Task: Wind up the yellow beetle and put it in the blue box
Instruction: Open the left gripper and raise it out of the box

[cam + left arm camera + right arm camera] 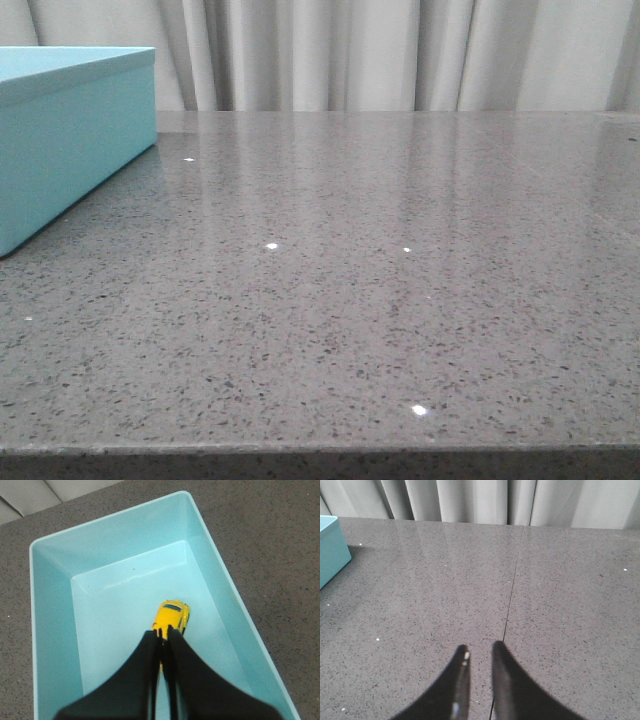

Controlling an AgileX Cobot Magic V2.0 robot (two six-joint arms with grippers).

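Observation:
The blue box (50, 645) stands open, and in the front view (70, 150) it sits at the far left of the table. The yellow beetle (174, 615) lies on the box floor, its rear hidden behind my left fingers. My left gripper (163, 631) hangs over the box above the car, its jaws shut to a thin slit through which a sliver of yellow shows. My right gripper (480, 650) hovers over bare table, slightly open and empty. A corner of the box (331, 547) shows far off in the right wrist view. Neither arm shows in the front view.
The grey speckled stone table (380, 280) runs back to a pale curtain (400, 50). A thin seam in the tabletop (512, 590) passes under my right gripper. The table's front edge (320, 450) is close to the camera.

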